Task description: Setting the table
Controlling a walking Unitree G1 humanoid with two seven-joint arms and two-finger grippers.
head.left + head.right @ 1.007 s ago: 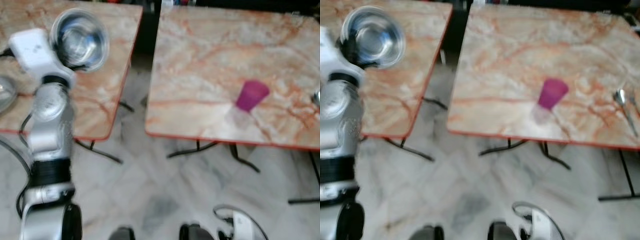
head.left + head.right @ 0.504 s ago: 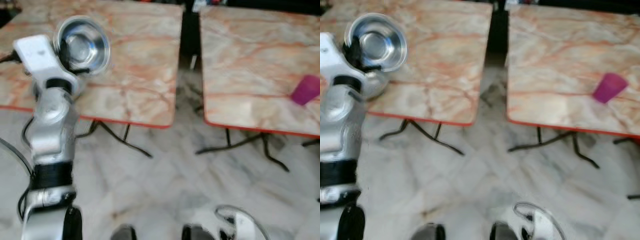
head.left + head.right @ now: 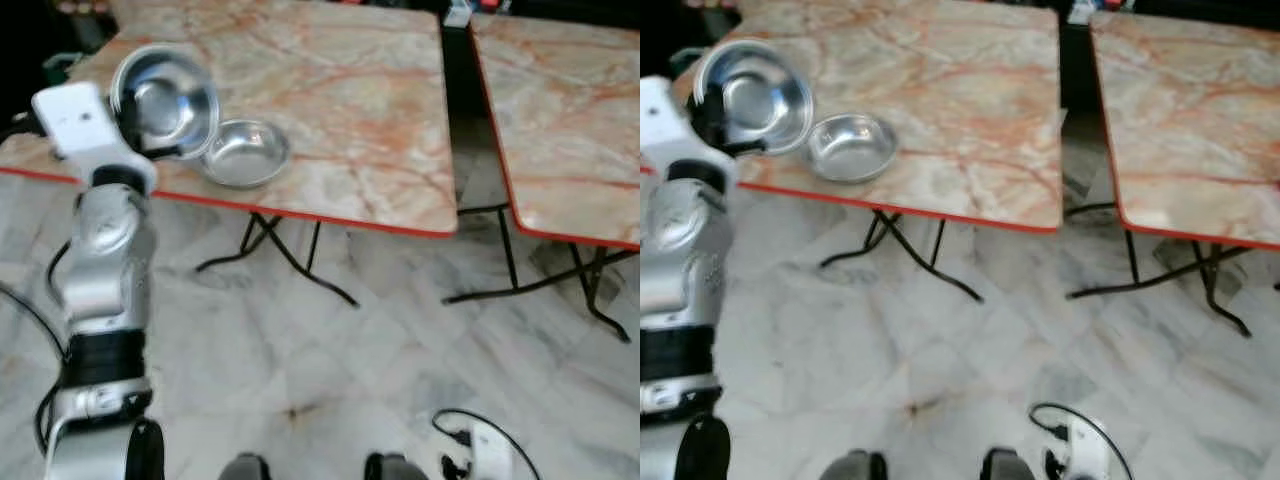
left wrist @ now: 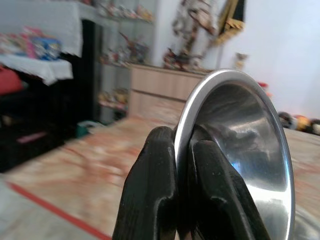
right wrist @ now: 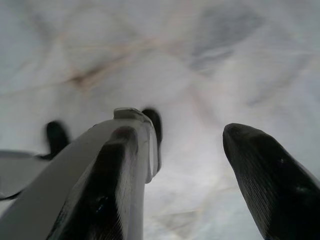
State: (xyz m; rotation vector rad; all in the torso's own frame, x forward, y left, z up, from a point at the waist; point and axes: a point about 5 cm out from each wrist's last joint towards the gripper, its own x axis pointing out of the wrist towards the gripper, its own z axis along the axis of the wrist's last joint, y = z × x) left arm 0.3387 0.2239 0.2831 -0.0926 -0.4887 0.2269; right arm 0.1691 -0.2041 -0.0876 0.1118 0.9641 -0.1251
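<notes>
Up at the left, the left hand (image 4: 182, 200) was clenched on the rim of a steel bowl (image 3: 164, 93) — one black finger inside the wall, one outside, as the left wrist view showed. The bowl was carried tilted, its mouth facing up toward the head camera, above the near-left corner of the left counter (image 3: 340, 120). A second steel bowl (image 3: 243, 152) sat flat on that counter just to the right of the held one, close to the near red edge. Farther right, across a gap, stood another marble-topped counter (image 3: 570, 120).

The right hand (image 5: 190, 165) hung low over the pale marble floor (image 3: 330, 350), its fingers spread apart and grasping nothing.

Judging by its thin polished wall, the bowl was probably light and stiff, yet slippery — a pinch on the rim could let it swivel or slide if the arm swung. It would likely ring and skate on the smooth counter if dropped, so lowering it level, base first, seemed wise.
</notes>
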